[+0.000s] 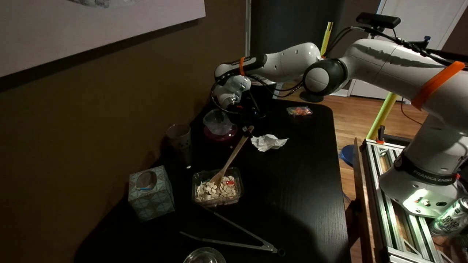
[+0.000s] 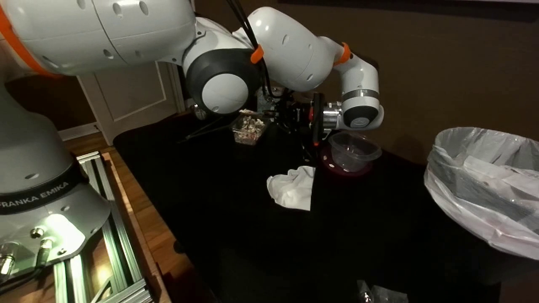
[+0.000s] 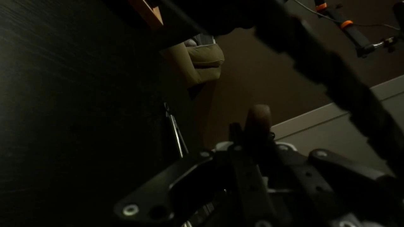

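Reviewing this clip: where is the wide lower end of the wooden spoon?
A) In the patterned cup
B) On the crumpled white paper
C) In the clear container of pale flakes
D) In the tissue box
C: in an exterior view the wooden spoon slants down into the clear container, its wide end among the pale flakes.

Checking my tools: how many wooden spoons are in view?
1: the wooden spoon, held by the gripper, its head in or over the clear container. Others may be hidden.
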You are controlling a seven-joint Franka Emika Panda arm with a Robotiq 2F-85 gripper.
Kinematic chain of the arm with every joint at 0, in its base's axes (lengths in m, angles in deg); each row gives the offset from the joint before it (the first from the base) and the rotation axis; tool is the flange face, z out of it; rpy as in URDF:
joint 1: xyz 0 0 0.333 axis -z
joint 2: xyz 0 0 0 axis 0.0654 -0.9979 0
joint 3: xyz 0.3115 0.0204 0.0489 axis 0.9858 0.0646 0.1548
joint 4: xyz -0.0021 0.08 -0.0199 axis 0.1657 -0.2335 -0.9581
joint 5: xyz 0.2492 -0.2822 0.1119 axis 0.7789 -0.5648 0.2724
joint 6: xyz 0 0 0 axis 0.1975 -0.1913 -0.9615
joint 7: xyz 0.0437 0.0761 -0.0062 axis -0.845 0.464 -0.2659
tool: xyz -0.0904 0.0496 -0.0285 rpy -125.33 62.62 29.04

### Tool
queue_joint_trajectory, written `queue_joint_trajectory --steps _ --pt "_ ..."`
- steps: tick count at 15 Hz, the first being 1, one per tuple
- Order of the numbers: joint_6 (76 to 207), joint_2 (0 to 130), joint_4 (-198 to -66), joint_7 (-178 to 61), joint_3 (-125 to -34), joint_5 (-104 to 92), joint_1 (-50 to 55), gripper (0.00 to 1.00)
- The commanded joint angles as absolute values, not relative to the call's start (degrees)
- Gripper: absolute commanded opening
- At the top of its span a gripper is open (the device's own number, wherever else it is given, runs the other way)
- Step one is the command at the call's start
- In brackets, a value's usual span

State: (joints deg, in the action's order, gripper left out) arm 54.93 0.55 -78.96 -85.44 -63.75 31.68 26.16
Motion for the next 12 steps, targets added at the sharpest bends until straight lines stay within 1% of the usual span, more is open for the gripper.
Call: queue_joint_trajectory --steps 1,8,12 --pt "54.87 0.53 -81.70 -87.21 -59.05 30.64 28.88 0.03" --pt "54.87 2.39 -85.68 -91.57 -51.29 25.24 31.96 0.03" --pt "54.87 4.50 -86.07 -96.33 -49.36 20.29 32.03 0.03"
